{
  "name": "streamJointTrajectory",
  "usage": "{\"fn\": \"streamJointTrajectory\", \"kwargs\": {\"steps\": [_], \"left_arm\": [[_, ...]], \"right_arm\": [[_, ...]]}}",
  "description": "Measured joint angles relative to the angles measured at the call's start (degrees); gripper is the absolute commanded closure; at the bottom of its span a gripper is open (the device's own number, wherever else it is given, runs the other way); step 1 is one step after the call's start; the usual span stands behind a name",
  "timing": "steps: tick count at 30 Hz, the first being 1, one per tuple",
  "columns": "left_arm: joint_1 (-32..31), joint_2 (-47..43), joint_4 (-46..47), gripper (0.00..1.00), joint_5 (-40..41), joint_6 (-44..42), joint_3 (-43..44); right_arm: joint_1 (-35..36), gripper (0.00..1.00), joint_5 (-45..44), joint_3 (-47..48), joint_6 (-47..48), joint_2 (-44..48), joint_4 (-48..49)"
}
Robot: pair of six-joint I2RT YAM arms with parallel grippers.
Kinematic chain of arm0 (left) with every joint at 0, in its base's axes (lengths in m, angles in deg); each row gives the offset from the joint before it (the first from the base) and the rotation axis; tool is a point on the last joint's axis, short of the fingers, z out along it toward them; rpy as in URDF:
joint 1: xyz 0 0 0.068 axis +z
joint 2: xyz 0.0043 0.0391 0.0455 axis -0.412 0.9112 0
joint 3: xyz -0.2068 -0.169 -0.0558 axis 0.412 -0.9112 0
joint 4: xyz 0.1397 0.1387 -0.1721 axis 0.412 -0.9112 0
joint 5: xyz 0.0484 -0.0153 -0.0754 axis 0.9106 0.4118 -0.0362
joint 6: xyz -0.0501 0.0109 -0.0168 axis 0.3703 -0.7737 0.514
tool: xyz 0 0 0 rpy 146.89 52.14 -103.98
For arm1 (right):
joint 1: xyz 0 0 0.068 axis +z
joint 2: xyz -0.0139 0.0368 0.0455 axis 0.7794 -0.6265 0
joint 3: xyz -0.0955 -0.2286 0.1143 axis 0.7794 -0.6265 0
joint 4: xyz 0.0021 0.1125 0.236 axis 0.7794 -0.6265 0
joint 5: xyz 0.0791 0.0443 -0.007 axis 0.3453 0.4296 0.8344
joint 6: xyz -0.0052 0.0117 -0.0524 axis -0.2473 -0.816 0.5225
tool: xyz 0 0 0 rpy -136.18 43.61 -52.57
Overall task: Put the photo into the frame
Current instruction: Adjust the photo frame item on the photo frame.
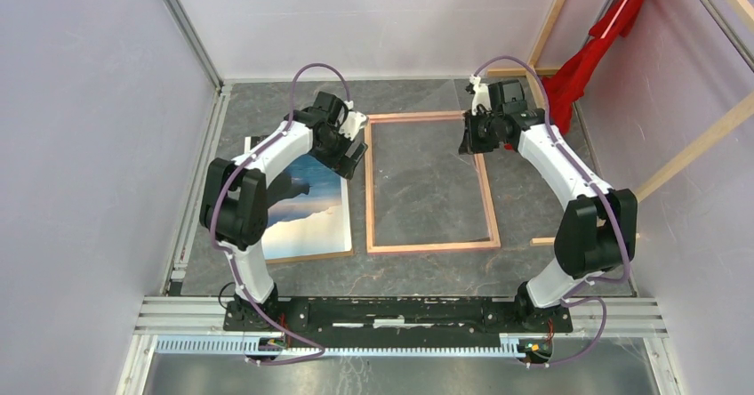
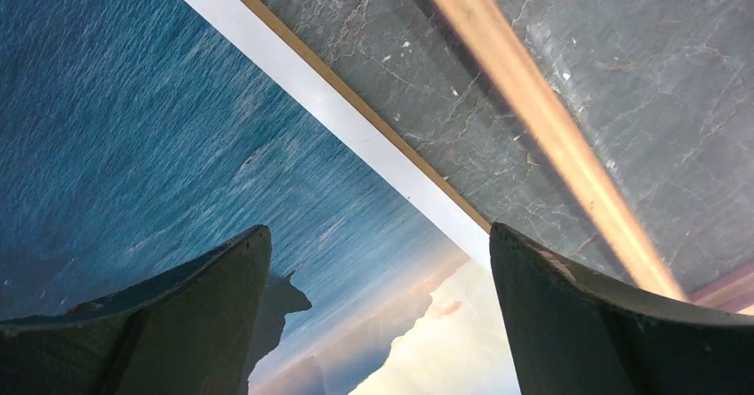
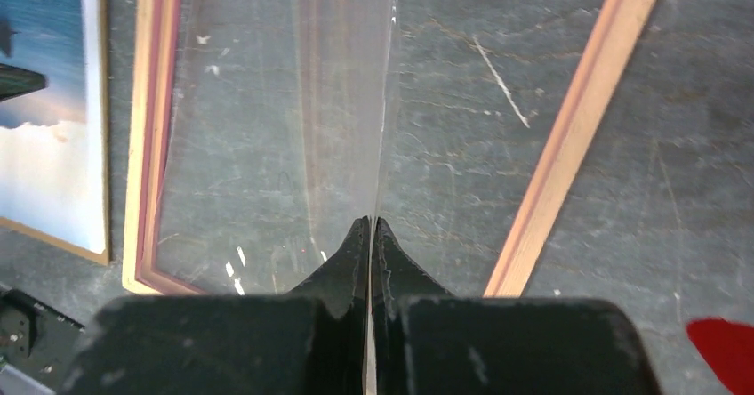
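The photo (image 1: 311, 217), a seascape print face up, lies on the dark table left of the frame (image 1: 433, 246), which lies flat with its tan back up. My left gripper (image 1: 354, 159) is open and empty just above the photo's right edge; in the left wrist view its jaws (image 2: 378, 228) straddle the photo (image 2: 133, 101), beside the blurred frame bar (image 2: 533, 119). My right gripper (image 1: 469, 137) is shut (image 3: 372, 220) on the edge of a clear pane (image 3: 276, 128), held tilted over the frame (image 3: 578, 119). The photo (image 3: 44, 146) shows at the left.
A red cloth (image 1: 605, 48) hangs at the back right, and also shows in the right wrist view (image 3: 725, 346). Bare wooden beams (image 1: 693, 146) lean along the right wall. An aluminium rail (image 1: 400, 310) carries both arm bases at the near edge. Walls enclose the table.
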Motion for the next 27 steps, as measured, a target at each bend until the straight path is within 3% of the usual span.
{"fn": "streamJointTrajectory", "kwargs": {"steps": [16, 27], "left_arm": [[0.0, 0.7, 0.7, 0.05, 0.3, 0.4, -0.7], [0.0, 0.6, 2.1, 0.07, 1.4, 0.4, -4.5]], "right_arm": [[-3.3, 1.00, 15.1, -3.6, -1.0, -1.3, 6.7], [-7.1, 0.84, 22.4, -9.4, -9.0, -2.2, 13.5]]}}
